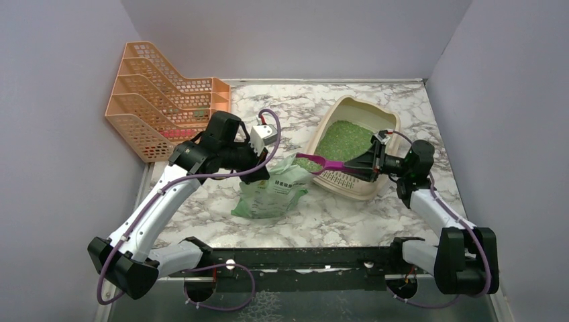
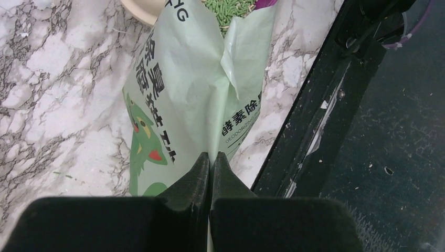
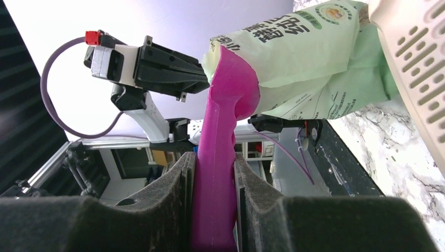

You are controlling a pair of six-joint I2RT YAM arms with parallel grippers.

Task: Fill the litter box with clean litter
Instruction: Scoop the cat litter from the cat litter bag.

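Top external view: a marble-patterned table (image 1: 376,221) fills the middle of the frame between grey walls. An orange mesh file rack (image 1: 158,100) stands at upper left. Right of centre lies the litter box (image 1: 394,121), a beige tray set at a slant with its slotted lip toward the lower left. A layer of clean litter (image 1: 345,139), small green granules, covers much of its floor.

Just left of the box and below centre, a pale green bag (image 1: 272,194) with dark print slumps on the table, its open mouth turned up toward the box. A magenta scoop (image 1: 322,163) bridges the two. Its bowl sits at the bag's mouth with green granules in it, and its handle runs right across the slotted lip.

The right gripper (image 1: 354,168) reaches in from the right. In the right wrist view its two foam-padded fingers (image 3: 244,178) squeeze the scoop's handle (image 3: 215,157) from both sides, with the bag (image 3: 299,58) beyond and the box wall (image 3: 414,63) at upper right.

The left gripper (image 1: 268,159) meets the bag's upper edge. In the left wrist view its fingers (image 2: 211,160) are pressed together, pinching the bag's film (image 2: 183,89), and granules (image 2: 231,8) show in the mouth at the top edge.
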